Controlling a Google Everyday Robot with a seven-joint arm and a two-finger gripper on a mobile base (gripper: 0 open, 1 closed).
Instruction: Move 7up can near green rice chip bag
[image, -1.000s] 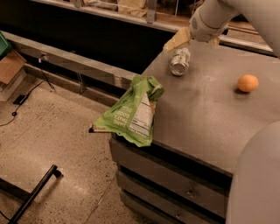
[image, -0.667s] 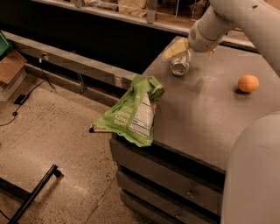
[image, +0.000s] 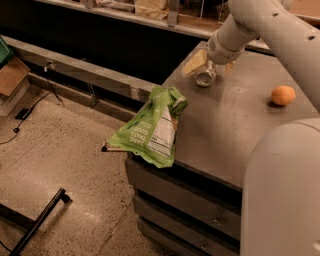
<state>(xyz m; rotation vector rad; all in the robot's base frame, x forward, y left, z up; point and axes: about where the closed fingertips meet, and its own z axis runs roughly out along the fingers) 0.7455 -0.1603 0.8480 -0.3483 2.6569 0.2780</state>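
Observation:
The 7up can (image: 205, 78) is small and silvery and lies on its side near the far left corner of the grey table (image: 225, 130). My gripper (image: 211, 67) is at the end of the white arm, right over the can, seemingly touching it. The green rice chip bag (image: 151, 129) is large and lime green with a white label panel. It lies on the table's near left edge and hangs partly over it, well in front of the can.
A round orange fruit (image: 283, 95) lies on the table's right side. My white body (image: 280, 195) fills the lower right. Drawers (image: 200, 215) sit under the tabletop. A black bar (image: 37, 222) lies on the floor at left, and a shelf runs behind the table.
My arm has moved down, bringing the gripper onto the can. The can, the bag and the orange have stayed in place.

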